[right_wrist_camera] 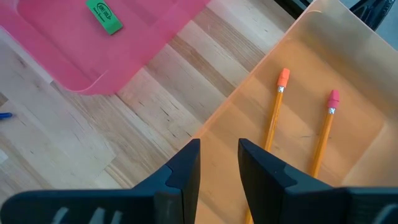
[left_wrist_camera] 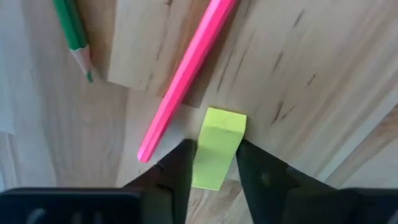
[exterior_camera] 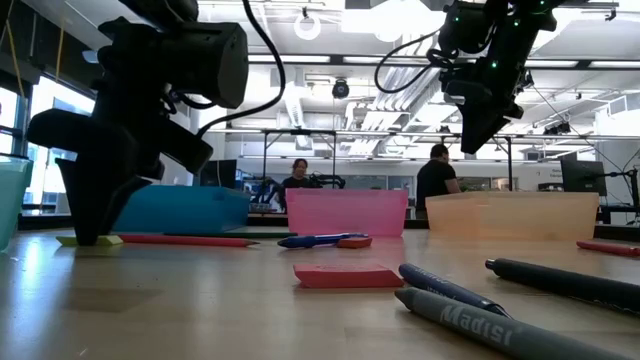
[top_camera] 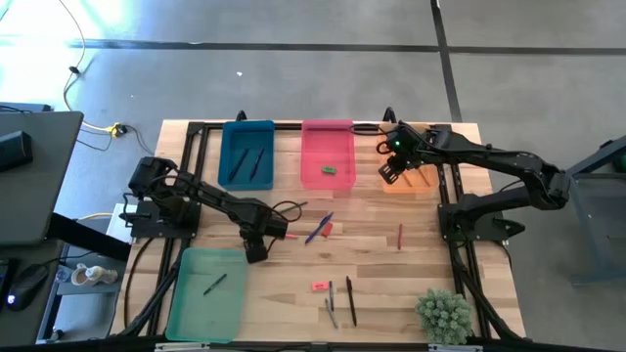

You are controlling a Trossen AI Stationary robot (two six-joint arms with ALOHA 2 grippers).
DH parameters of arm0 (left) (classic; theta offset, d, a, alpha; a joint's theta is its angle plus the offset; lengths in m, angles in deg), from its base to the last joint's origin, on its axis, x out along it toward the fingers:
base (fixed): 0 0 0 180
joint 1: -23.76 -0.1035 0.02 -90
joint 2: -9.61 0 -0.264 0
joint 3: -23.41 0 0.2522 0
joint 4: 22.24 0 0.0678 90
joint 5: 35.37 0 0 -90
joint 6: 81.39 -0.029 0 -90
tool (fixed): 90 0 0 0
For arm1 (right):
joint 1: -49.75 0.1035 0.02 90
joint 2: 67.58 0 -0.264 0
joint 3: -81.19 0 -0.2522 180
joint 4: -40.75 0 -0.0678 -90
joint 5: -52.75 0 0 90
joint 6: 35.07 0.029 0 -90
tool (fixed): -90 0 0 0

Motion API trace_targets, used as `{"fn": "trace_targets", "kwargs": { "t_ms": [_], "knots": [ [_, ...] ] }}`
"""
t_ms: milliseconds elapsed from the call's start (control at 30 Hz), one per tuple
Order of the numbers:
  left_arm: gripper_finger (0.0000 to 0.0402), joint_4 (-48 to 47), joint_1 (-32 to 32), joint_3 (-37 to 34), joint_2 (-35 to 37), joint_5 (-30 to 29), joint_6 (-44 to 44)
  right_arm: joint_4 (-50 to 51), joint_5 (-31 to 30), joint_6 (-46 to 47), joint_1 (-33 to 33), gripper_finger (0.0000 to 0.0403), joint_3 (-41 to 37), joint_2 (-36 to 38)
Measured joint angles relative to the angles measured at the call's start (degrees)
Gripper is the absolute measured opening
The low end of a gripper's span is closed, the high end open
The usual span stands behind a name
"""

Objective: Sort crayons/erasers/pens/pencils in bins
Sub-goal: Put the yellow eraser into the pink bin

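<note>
- The left gripper (left_wrist_camera: 214,165) is low on the table, near the green bin (top_camera: 191,311). Its two dark fingers (left_wrist_camera: 175,168) sit on both sides of the yellow eraser (left_wrist_camera: 217,146) and look like they pinch it. The eraser lies flat on the wood.
- A long pink pencil (left_wrist_camera: 186,74) lies just beside the yellow eraser. A green pencil (left_wrist_camera: 73,34) lies a bit farther away.
- The right gripper (right_wrist_camera: 219,165) hangs up in the air over the edge of the orange bin (right_wrist_camera: 348,68). Its fingers have a small gap between them, and nothing is in it.
- Two orange pencils (right_wrist_camera: 273,109) with pink ends lie side by side in the orange bin.
- The pink bin (top_camera: 328,132) holds the green eraser (right_wrist_camera: 104,15).
- The blue bin (top_camera: 230,147) holds two dark pens (top_camera: 249,164).
- The green bin holds one dark stick (top_camera: 215,284).
- On the table in the middle lie a blue pen (top_camera: 318,230) and a small red piece touching it.
- A short red crayon (top_camera: 399,236) lies alone, nearer the right arm.
- The pink eraser (exterior_camera: 348,275) lies flat near the front of the table. Close to it are a few dark pens (top_camera: 349,300).
- A small green plant (top_camera: 443,315) stands at the front corner on the right side.
- Two people (exterior_camera: 436,180) are far back in the room.
</note>
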Motion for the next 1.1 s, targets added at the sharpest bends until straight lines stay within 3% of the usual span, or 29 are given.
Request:
{"fn": "trace_targets", "kwargs": {
  "t_ms": [267,667,900,1100],
  "knots": [
    [0.0042,0.2,0.0,-0.1,0.3,0.2,-0.5,0.0,0.0,-0.5,0.0,0.0098,0.0,0.0],
    [0.0045,3.3,0.1,-0.5,6.7,0.2,1.7,0.0,0.0,-0.5,0.0,0.0098,0.0,0.0],
    [0.0044,10.3,-1.2,-0.4,10.1,0.9,6.7,0.0,0.0,-0.5,0.0,0.0098,0.0,0.0],
    [0.0044,21.9,-5.2,-0.4,11.5,-0.6,11.0,0.1,0.0,0.4,0.0,0.0098,0.0,0.0]
  ]
}}
